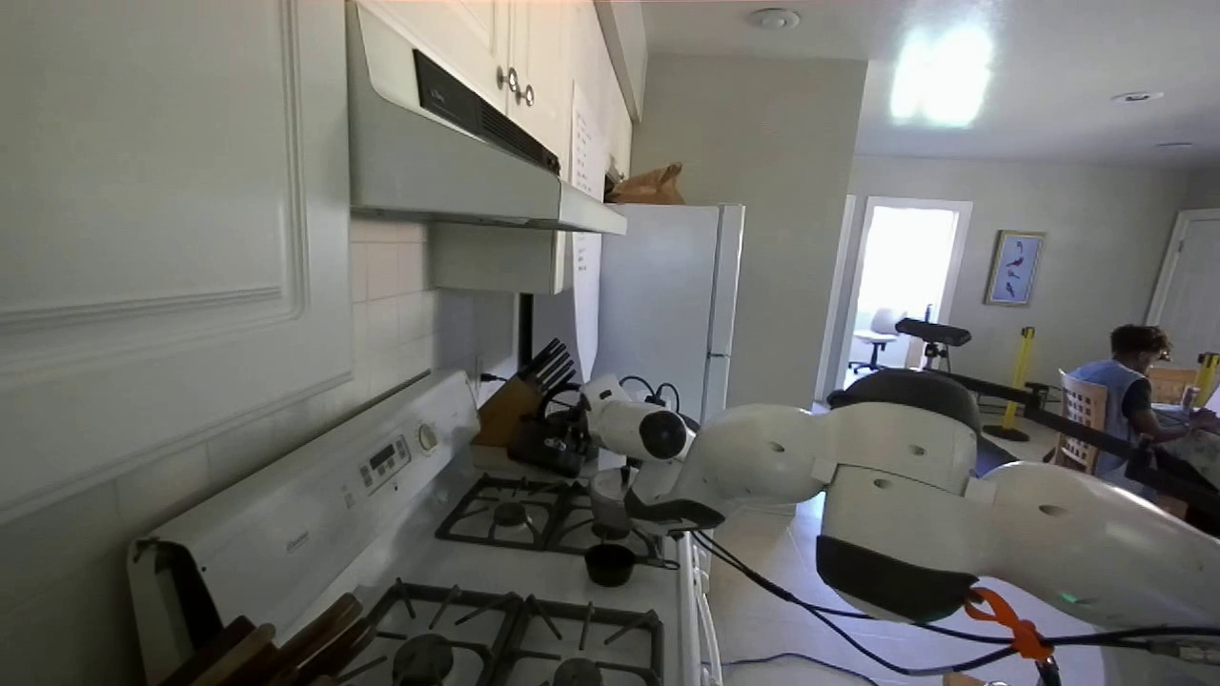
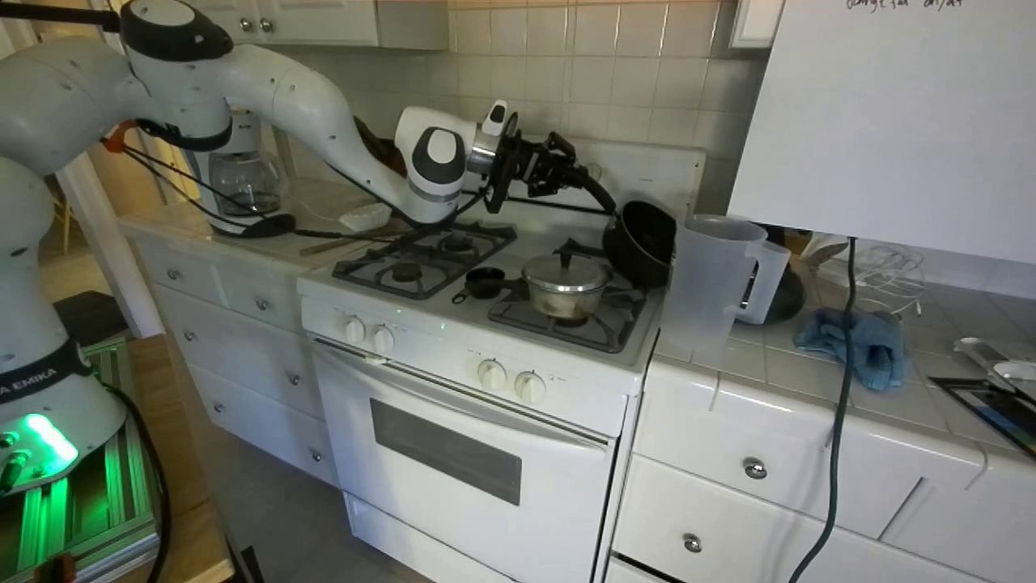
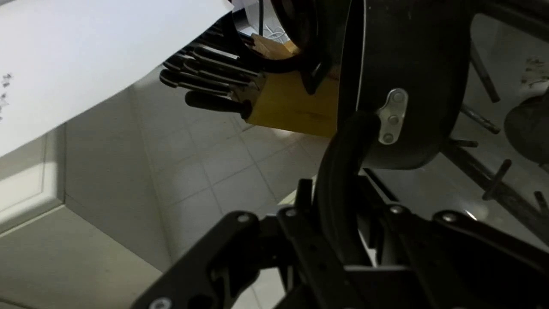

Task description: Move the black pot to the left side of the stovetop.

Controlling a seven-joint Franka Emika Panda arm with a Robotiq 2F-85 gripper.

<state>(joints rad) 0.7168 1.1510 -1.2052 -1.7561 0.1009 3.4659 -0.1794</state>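
The black pot [image 2: 635,251] is tilted in an exterior view, over the back right burner area of the white stovetop [image 2: 522,247]. My gripper [image 2: 579,172] is shut on its long black handle. In the wrist view, the handle runs between the two fingers of the gripper [image 3: 334,193], and the pot's dark side [image 3: 416,73] shows beyond. In an exterior view the far back burner of the stovetop [image 1: 477,572] shows bare grate, so the pot appears raised. There, the gripper and pot merge into a dark mass near the knife block and I cannot separate them.
A silver lidded pot [image 2: 566,283] stands on the front right burner. A small black pan [image 2: 484,282] sits between the grates. A clear pitcher [image 2: 708,275] stands right of the stove, close to the black pot. A knife block [image 3: 291,105] is beyond. A range hood [image 1: 467,171] overhangs.
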